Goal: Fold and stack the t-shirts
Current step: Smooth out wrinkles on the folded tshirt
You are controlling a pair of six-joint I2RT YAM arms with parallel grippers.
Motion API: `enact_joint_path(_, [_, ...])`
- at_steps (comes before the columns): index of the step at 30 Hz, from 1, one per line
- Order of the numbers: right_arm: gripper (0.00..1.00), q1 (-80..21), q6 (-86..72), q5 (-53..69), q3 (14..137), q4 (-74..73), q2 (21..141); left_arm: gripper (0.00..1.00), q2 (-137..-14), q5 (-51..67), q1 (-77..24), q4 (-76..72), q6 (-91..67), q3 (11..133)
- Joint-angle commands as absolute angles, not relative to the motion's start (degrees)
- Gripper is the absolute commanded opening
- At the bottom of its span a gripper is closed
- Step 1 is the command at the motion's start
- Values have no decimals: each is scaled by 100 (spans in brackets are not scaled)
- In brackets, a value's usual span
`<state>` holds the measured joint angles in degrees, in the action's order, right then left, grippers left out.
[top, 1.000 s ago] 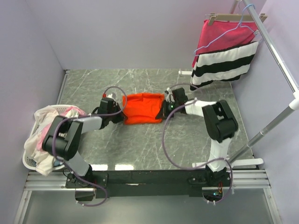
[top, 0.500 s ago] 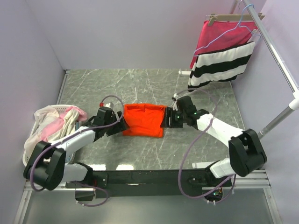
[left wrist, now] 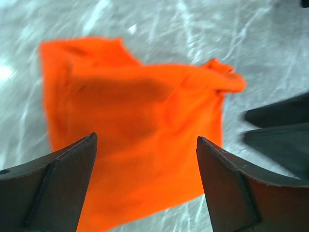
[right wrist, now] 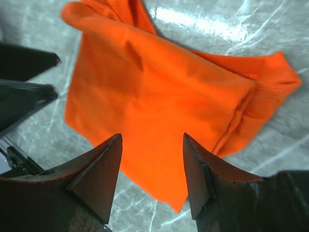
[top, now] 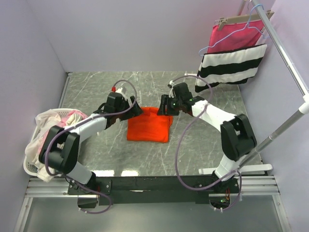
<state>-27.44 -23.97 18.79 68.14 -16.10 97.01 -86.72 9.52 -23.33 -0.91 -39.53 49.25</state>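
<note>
A bright orange-red t-shirt (top: 148, 126) lies folded into a small rectangle in the middle of the marble table. My left gripper (top: 136, 111) hovers over its far left corner and my right gripper (top: 162, 107) over its far right corner. Both are open and hold nothing. In the left wrist view the t-shirt (left wrist: 140, 125) shows below the wide-spread gripper (left wrist: 146, 138). In the right wrist view the cloth (right wrist: 159, 96) lies under the open gripper (right wrist: 152, 136). Cream-white and pale pink t-shirts (top: 50, 126) sit heaped in a basket at the left.
The white basket (top: 30, 166) stands at the table's left edge. A pink cloth with black and white stripes (top: 231, 60) hangs from a hanger on a metal rack (top: 285, 50) at the back right. Each wrist view also shows the other arm's fingers (left wrist: 280, 130) (right wrist: 26, 79).
Both grippers pulled the orange t-shirt's far edge toward the near side, opened and let it go. They then drew back over its far corners. The t-shirt now lies nearer.
</note>
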Motion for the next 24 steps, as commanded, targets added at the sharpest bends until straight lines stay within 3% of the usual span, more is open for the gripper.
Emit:
enact_joint_path(1, [60,-2733,-2382,2206,7338,-1503,10045,88,-9060,1458,-2347,-562,-3744,5624])
enact_joint_path(24, [61,-2312,-2276,1820,8235,-1248,11838,86,-10854,1362,-2250,-835,-3366,6864])
